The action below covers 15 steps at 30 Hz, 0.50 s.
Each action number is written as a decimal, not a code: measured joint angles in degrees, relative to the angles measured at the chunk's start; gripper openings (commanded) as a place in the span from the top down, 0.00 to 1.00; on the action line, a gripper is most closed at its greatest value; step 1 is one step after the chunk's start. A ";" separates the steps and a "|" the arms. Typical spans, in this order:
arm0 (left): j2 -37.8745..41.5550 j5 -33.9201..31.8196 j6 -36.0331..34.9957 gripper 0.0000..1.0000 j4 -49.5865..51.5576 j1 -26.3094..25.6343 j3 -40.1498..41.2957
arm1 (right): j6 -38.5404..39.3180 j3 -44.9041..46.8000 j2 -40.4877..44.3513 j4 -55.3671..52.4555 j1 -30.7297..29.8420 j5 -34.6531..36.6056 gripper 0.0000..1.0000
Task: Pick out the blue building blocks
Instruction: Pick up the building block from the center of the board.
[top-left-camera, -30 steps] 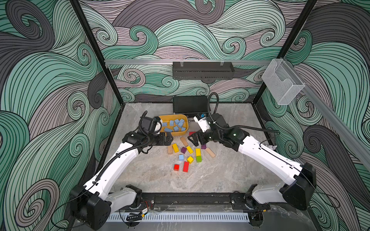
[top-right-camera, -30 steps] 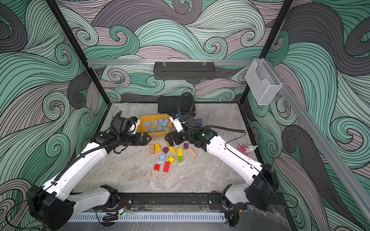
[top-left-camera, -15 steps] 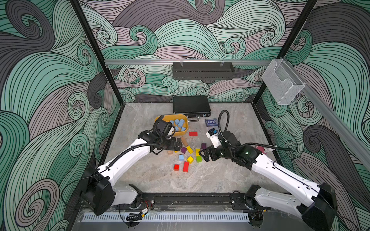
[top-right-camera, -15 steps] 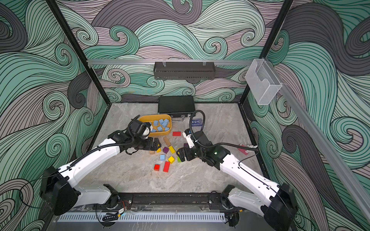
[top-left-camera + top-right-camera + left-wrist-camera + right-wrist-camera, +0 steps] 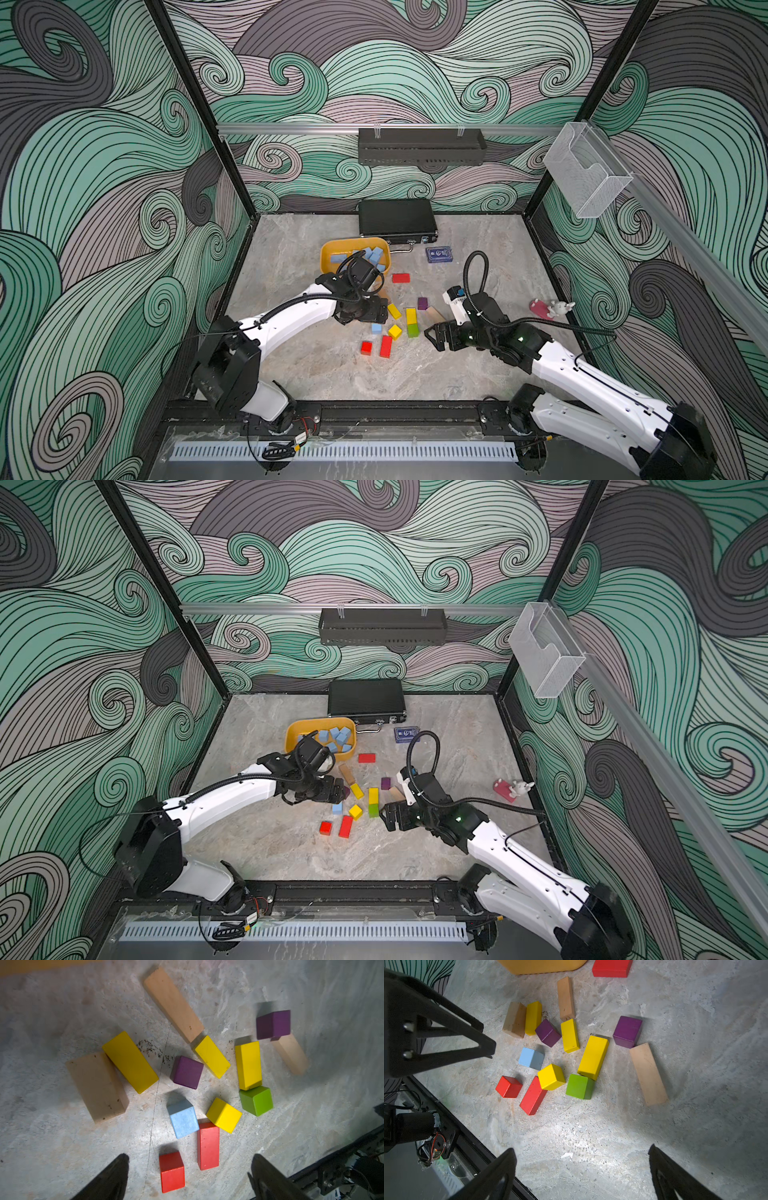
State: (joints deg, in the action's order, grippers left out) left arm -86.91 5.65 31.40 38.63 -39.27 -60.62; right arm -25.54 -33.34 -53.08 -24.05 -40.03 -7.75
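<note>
both top views bright, with even diffuse light from above, sharp in the middle. soft weak shadows under the arms on the marble floor (image 5: 332, 374). wide-angle view, frame posts (image 5: 198, 104) run straight. slight sheen on the metal rail (image 5: 291, 129) and clear bin (image 5: 590, 174). left wrist view dim and soft all over. light pools mid-floor, corners fall dark. left gripper (image 5: 190, 1157) fingers (image 5: 110, 1178) smeared, yellow tray (image 5: 41, 966) just a blur at the frame edge. right wrist view crisper, bright patch on the floor, blocks throw short dark shadows, blue block (image 5: 531, 1058) half shaded, corners vignetted.
</note>
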 measured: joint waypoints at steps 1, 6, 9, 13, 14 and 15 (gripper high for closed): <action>-1.18 -0.09 0.31 0.13 0.00 -0.11 -0.26 | -0.20 0.42 0.09 0.22 0.57 -0.24 0.01; -4.81 -0.44 0.76 0.17 0.44 -0.72 -2.27 | -0.66 1.77 0.09 0.87 3.23 -1.44 0.01; -6.80 -0.68 0.76 0.20 0.63 -1.03 -4.28 | -0.66 1.90 0.09 1.09 4.74 -1.92 0.01; -9.25 -0.92 0.81 0.23 0.96 -1.31 -6.01 | -0.59 1.90 0.26 1.27 6.29 -2.78 0.01; -9.68 -0.98 0.81 0.23 0.98 -1.42 -6.08 | -0.50 1.90 0.33 1.29 6.54 -2.91 0.01; -10.16 -1.01 0.87 0.23 1.27 -1.60 -6.08 | -0.44 1.92 0.39 1.36 6.75 -3.08 0.01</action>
State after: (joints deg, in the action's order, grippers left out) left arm -97.08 4.64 32.27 39.90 -40.86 -66.70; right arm -25.98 -31.42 -52.69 -22.70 -33.28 -10.83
